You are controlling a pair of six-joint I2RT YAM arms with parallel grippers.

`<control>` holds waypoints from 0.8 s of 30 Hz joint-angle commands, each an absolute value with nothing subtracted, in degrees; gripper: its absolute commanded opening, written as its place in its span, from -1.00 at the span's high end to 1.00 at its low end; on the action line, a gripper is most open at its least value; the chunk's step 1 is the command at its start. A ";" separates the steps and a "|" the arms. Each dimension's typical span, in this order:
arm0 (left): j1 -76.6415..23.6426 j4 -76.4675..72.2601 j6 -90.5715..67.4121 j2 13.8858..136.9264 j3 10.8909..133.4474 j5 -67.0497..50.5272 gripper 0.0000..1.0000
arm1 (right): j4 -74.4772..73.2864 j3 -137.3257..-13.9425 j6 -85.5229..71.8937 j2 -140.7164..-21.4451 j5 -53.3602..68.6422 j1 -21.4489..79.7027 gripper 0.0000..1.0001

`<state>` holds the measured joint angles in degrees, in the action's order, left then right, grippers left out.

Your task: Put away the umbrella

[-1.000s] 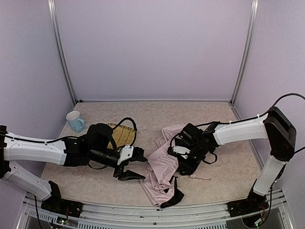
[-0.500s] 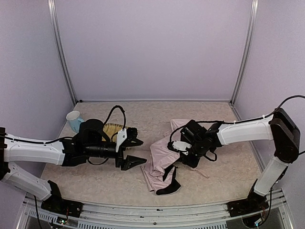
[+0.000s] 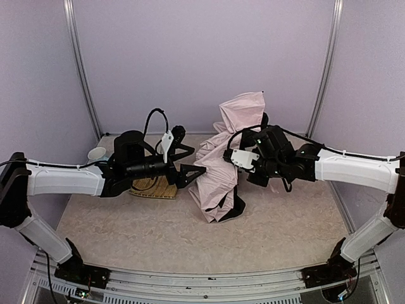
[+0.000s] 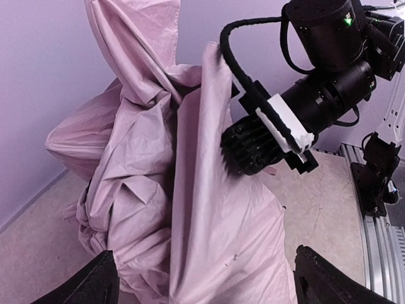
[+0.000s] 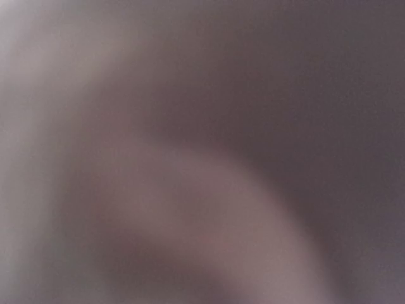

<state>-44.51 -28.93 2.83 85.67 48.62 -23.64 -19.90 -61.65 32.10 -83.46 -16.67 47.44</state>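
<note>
Here, in the top view, the umbrella hangs between the two arms, its pale pink fabric bunched and rising above them, its black-lined lower end down by the desk; whether it touches cannot be told. The right hand is clenched, buried in the fabric and grasping the umbrella. The left hand is released, jaws wide apart, just beside the fabric; a woven tray lies below that arm. Left wrist view: two dark fingertips stand far apart with the pink folds between them, and the right hand presses into the cloth from the right. Right wrist view: a pinkish-grey blur, nothing distinct.
</note>
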 commanded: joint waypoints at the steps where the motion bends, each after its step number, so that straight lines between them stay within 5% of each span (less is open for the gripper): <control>1: -43.59 -31.15 5.84 89.79 52.25 -24.30 -0.86 | -18.65 -70.75 37.64 -80.97 -14.40 47.54 1.00; 12: -43.33 -52.78 13.06 97.69 45.09 -18.98 -0.97 | -25.29 -78.26 35.43 -78.84 0.45 47.24 1.00; 24: -41.67 -57.88 17.31 98.42 45.61 -16.48 -0.98 | -12.74 -79.18 31.98 -85.06 -12.57 31.61 1.00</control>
<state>-43.16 -57.25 15.70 99.29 46.00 -18.46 -26.46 -75.24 34.15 -82.87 -7.86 38.68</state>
